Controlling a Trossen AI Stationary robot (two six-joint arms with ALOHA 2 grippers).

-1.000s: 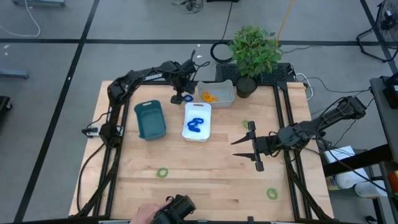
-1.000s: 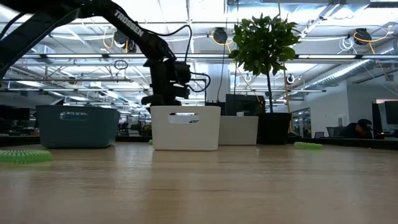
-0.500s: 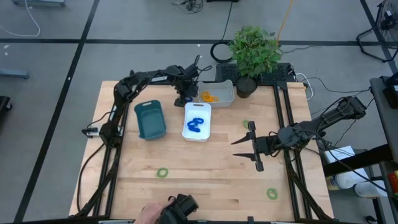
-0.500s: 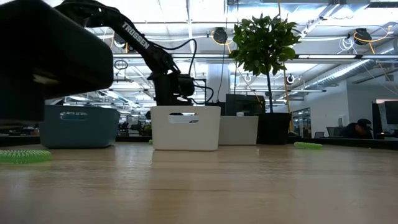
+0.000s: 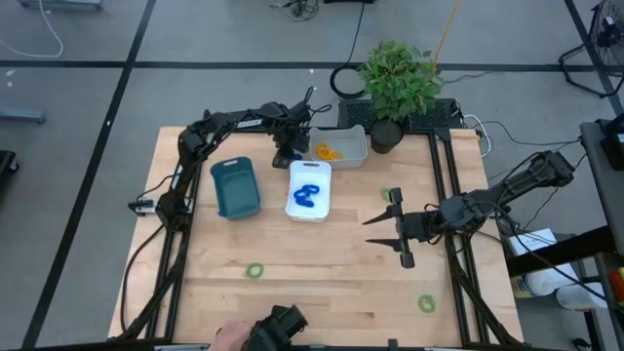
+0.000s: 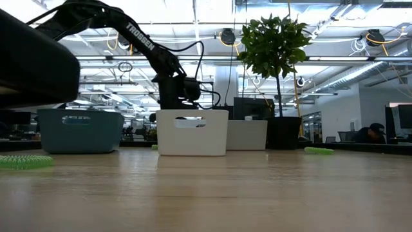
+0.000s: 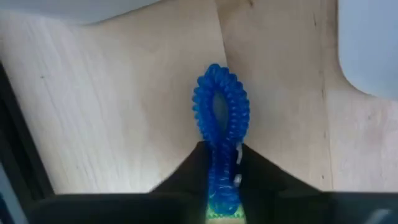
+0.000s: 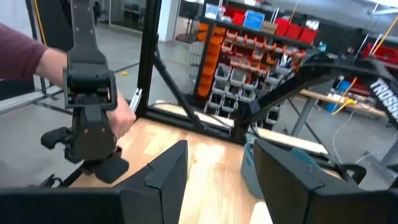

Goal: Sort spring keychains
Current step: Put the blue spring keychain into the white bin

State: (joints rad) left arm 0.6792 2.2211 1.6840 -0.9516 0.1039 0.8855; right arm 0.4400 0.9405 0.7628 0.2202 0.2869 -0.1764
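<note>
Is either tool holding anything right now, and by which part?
The left tool pinches a blue spring keychain by one end of its loop. The right tool holds nothing.

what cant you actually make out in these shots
- Low view: the left gripper and blue keychain are hidden behind the white tray.
- High view: the left gripper is too small to show the grip; only the left wrist view shows it.
- Low view: tray contents are hidden by their walls.
- High view: the orange keychains are too small to count.
</note>
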